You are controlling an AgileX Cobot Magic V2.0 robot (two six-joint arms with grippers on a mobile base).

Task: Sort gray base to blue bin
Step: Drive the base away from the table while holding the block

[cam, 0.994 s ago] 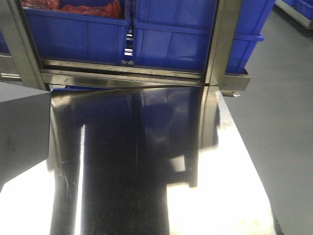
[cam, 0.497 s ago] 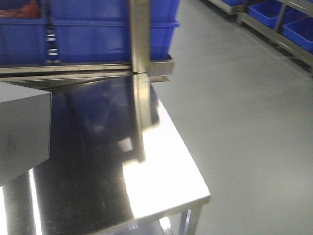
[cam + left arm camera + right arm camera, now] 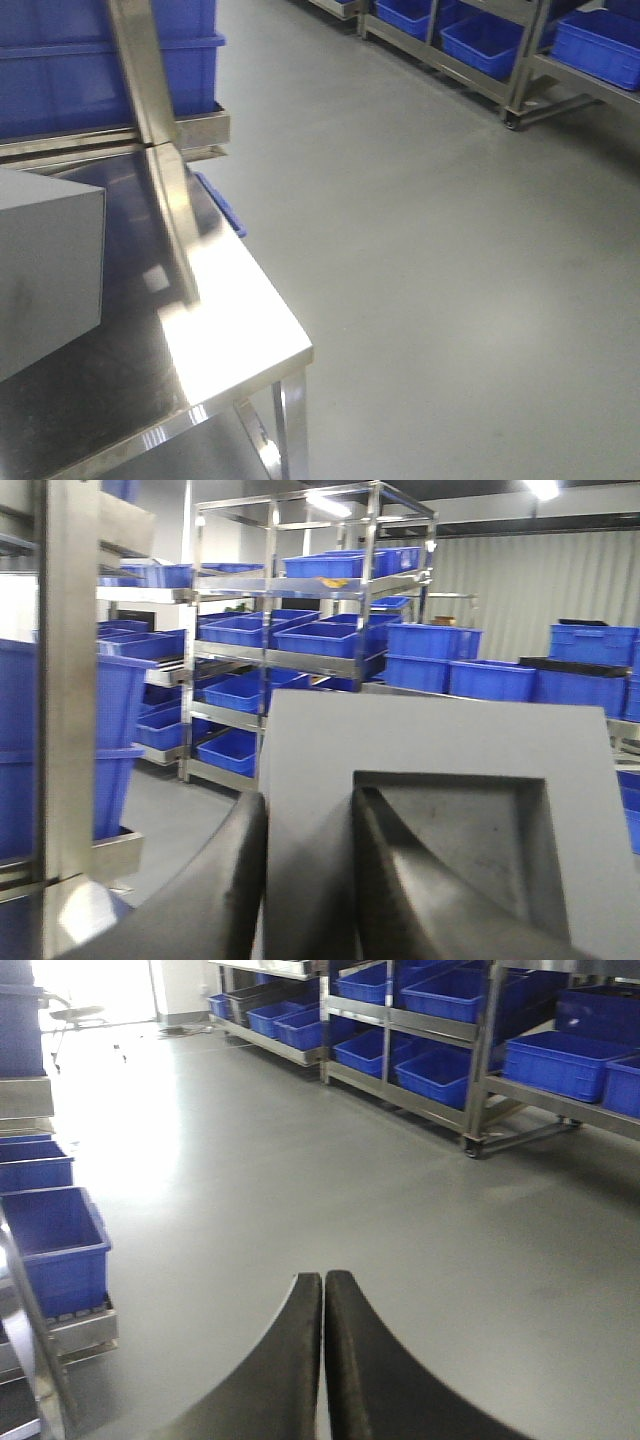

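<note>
Item: gray base (image 3: 430,750), matte boxy block, square recessed opening turned toward the left wrist camera.

Location: off any surface, carried at the left edge of the front view, seen against the steel table (image 3: 240,330). Whether directly over the tabletop or nearer the camera: not clear.

Holder: left gripper (image 3: 308,820), clamped on one wall of the block, one of its fingers (image 3: 215,880) outside that wall, the other down inside the opening.

Spare: right gripper (image 3: 323,1278), tips pressed together, nothing between them, aimed at bare floor (image 3: 300,1160).

Destination: blue bin, not told apart from the many like blue crates (image 3: 480,40) on racks across the floor and behind the steel post (image 3: 150,90).

Step, as judged: carriage toward the bin, release not yet due.

Handling notes:
- Grip on a single wall, so probably prone to swing; travel smoothly, no sharp turns or stops.
- Hold clamp pressure steady until over the crate.
- Pass wide of the post and the table corner.
- Settle which crate is meant before closing in.
- Centre over the crate's inside, lower past the rim, then part the fingers.
- Leave the right arm tucked out of the path.
</note>
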